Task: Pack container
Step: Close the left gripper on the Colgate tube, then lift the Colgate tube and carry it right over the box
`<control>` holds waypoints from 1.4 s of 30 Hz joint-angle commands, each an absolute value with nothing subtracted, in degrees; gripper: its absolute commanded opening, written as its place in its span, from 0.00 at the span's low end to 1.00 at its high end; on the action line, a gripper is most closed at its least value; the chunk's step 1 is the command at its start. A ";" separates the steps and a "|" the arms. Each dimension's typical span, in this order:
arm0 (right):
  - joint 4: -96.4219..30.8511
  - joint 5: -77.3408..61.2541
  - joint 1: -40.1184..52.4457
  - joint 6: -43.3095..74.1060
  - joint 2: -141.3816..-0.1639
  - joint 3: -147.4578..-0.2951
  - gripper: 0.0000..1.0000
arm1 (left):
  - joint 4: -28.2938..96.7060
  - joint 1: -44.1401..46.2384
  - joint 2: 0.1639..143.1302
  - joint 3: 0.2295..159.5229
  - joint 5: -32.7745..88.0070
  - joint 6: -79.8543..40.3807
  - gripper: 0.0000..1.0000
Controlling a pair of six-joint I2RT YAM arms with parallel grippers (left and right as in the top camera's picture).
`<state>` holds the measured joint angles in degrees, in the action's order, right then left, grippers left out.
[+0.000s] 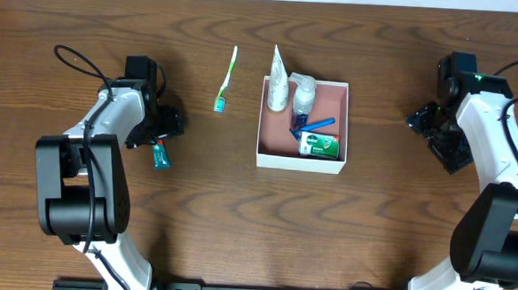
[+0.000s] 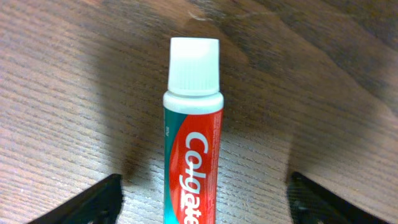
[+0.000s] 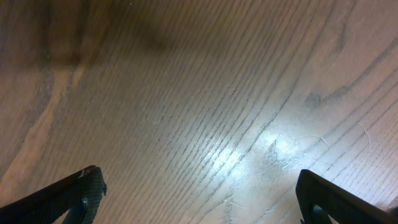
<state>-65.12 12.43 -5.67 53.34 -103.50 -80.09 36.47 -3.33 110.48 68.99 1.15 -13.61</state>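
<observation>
The left gripper (image 2: 205,202) hangs low over the wooden table (image 1: 369,240) with its jaws spread wide. A small Colgate tube (image 2: 193,143) lies between them, white cap pointing away, neither finger touching it. To its right lies a green-and-white toothbrush (image 1: 227,79). Right again, near the table's middle, sits the container (image 1: 300,163) – inside are a white tube (image 1: 277,82), a clear bottle (image 1: 304,96), a blue item and a green-and-white packet (image 1: 319,146). Far right, the right gripper (image 3: 202,199) is wide apart over bare wood.

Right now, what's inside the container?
The container holds a white tube, a clear bottle, a blue-handled item and a green-and-white packet. Whatever lies beneath them is covered.
</observation>
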 commanded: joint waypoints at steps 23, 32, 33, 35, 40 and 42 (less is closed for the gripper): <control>-65.14 13.06 -6.00 53.10 -103.94 -80.49 0.99 | 36.53 -3.64 111.24 67.53 1.08 -13.08 0.39; -65.14 13.06 -6.00 53.10 -103.94 -80.49 0.99 | 36.29 -3.64 111.22 67.61 1.06 -13.08 0.33; -65.14 13.06 -6.00 53.10 -103.94 -80.49 0.99 | 36.27 -3.64 111.22 67.66 1.06 -13.08 0.32; -65.14 13.06 -6.00 53.10 -103.94 -80.49 0.99 | 36.27 -3.64 111.22 67.75 1.06 -13.08 0.31; -65.14 13.06 -6.00 53.10 -103.94 -80.49 0.99 | 36.05 -3.64 111.20 67.75 1.06 -13.08 0.29; -65.14 13.06 -6.00 53.10 -103.94 -80.49 0.99 | 36.05 -3.64 111.20 67.77 1.06 -13.06 0.28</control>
<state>-65.12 12.43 -5.67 53.34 -103.50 -80.09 35.99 -3.33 110.48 68.34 1.34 -13.26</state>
